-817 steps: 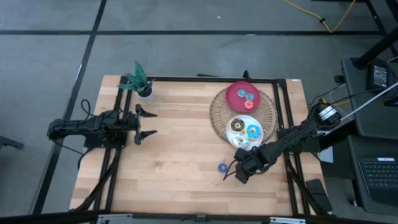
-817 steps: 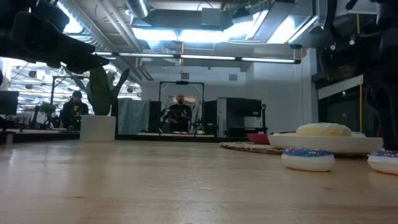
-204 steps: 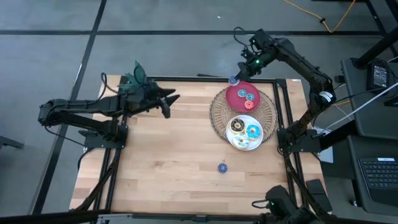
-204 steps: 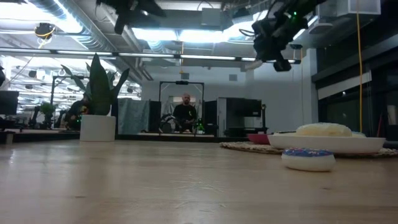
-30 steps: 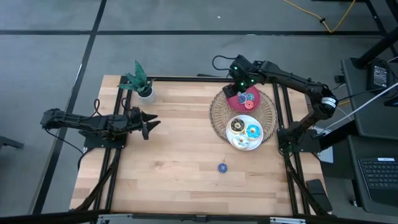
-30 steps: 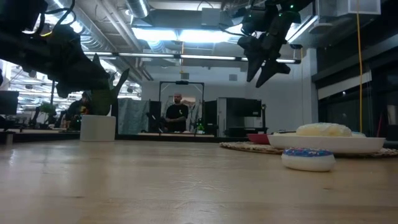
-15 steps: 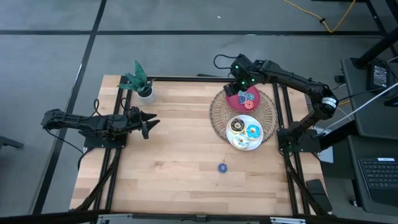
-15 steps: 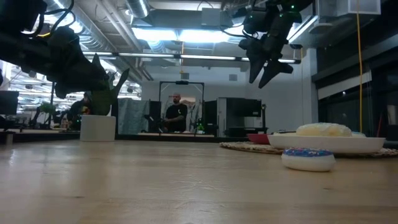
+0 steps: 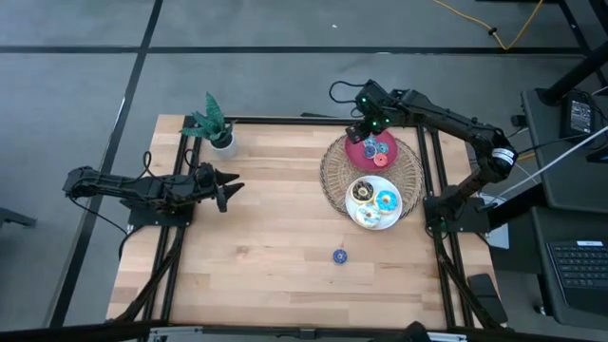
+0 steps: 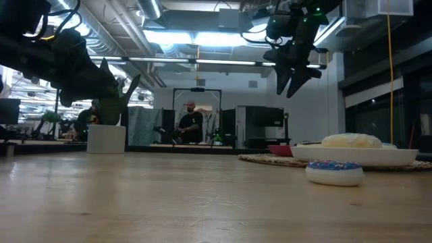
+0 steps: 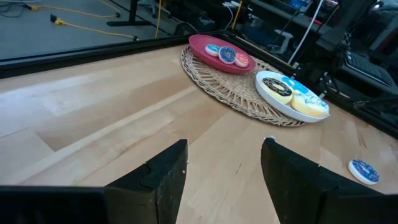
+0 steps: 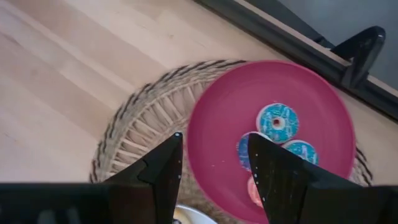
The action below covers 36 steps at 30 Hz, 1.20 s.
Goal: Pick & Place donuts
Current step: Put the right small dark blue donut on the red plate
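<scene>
High view: right gripper (image 9: 359,133) is hovering over the red plate's (image 9: 364,158) far edge, fingers parted, holding nothing. Left gripper (image 9: 224,189) is waiting at the table's left, parted, empty. Four small donuts (image 9: 377,150) are lying on that plate, three larger ones (image 9: 373,202) on the white plate (image 9: 355,210), one blue donut (image 9: 339,256) alone on the table.

Right wrist view: three blue rings (image 12: 277,122) and one pink (image 12: 254,190) are showing.

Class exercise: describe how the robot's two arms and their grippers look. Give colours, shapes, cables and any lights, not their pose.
Both arms are dark, jointed and slender, mounted on black frame rails at the table's sides. The left gripper and right gripper each end in two dark, flat, tapering fingers. Black cables loop along both arms, and a small green light glows near the right arm's wrist.
</scene>
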Tool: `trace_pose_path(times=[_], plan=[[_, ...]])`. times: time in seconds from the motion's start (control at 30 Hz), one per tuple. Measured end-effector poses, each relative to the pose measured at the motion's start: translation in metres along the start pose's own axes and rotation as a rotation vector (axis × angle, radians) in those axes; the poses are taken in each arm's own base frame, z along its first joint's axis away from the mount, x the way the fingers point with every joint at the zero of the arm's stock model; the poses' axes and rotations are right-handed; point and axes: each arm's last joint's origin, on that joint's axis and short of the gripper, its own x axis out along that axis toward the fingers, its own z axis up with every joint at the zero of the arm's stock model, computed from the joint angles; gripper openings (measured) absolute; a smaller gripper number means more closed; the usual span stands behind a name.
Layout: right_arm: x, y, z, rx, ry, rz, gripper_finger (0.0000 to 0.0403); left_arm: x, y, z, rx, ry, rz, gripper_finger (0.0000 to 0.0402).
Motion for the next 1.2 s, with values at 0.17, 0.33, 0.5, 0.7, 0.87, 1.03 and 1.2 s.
trace_pose_path(times=[0.17, 0.33, 0.5, 0.7, 0.87, 1.03, 1.2], plan=[[0.012, -0.018, -0.003, 0.021, 0.039, -0.036, 0.0182, 0.000, 0.000, 0.000, 0.000, 0.000, 0.000, 0.0196], [0.036, -0.045, -0.016, 0.002, 0.104, -0.075, 0.0182, 0.000, 0.000, 0.000, 0.000, 0.000, 0.000, 0.0196], [0.055, -0.055, -0.024, 0.050, 0.070, -0.053, 0.0182, 0.000, 0.000, 0.000, 0.000, 0.000, 0.000, 0.0196], [0.077, -0.061, -0.041, 0.136, 0.082, -0.035, 0.0182, 0.000, 0.000, 0.000, 0.000, 0.000, 0.000, 0.0196], [0.088, -0.064, -0.051, 0.170, 0.080, -0.017, 0.0182, 0.000, 0.000, 0.000, 0.000, 0.000, 0.000, 0.0196], [0.093, -0.068, -0.055, 0.198, 0.075, -0.019, 0.0182, 0.000, 0.000, 0.000, 0.001, 0.000, 0.000, 0.0196], [0.097, -0.070, -0.059, 0.205, 0.079, -0.018, 0.0182, 0.000, 0.000, 0.000, 0.000, 0.000, 0.000, 0.0196]])
